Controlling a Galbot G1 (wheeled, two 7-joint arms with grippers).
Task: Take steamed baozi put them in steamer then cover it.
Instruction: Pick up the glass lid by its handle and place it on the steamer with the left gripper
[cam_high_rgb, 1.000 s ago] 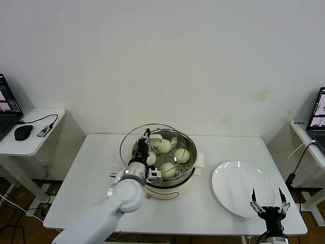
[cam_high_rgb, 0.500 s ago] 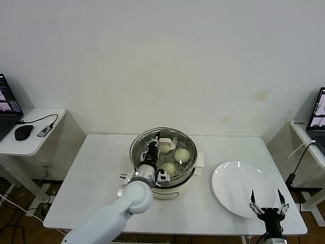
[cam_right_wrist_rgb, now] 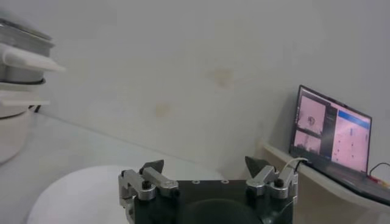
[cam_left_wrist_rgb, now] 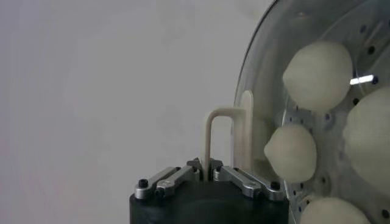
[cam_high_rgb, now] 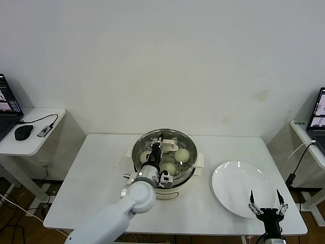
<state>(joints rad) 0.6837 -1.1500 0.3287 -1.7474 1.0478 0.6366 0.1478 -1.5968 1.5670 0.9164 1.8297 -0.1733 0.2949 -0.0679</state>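
Note:
The steel steamer (cam_high_rgb: 189,172) on its cream base stands mid-table with several cream-white baozi (cam_high_rgb: 182,155) on its perforated tray. The clear glass cover (cam_high_rgb: 175,136) lies over the steamer's top. My left gripper (cam_high_rgb: 157,148) is shut on the cover's cream handle (cam_high_rgb: 168,144). In the left wrist view the jaws pinch the handle (cam_left_wrist_rgb: 208,137) and baozi (cam_left_wrist_rgb: 317,74) show through the glass (cam_left_wrist_rgb: 256,67). My right gripper (cam_high_rgb: 265,208) is open and empty, low at the table's front right, over the plate's near edge.
A flat white plate (cam_high_rgb: 238,185) lies right of the steamer; it also shows in the right wrist view (cam_right_wrist_rgb: 73,195). Side desks with laptops (cam_high_rgb: 319,118) stand at both sides; a mouse (cam_high_rgb: 23,132) is on the left one.
My left gripper carried the cover rightward from the steamer's left rim and lowered it until it sits centred over the steamer. The right arm barely moved.

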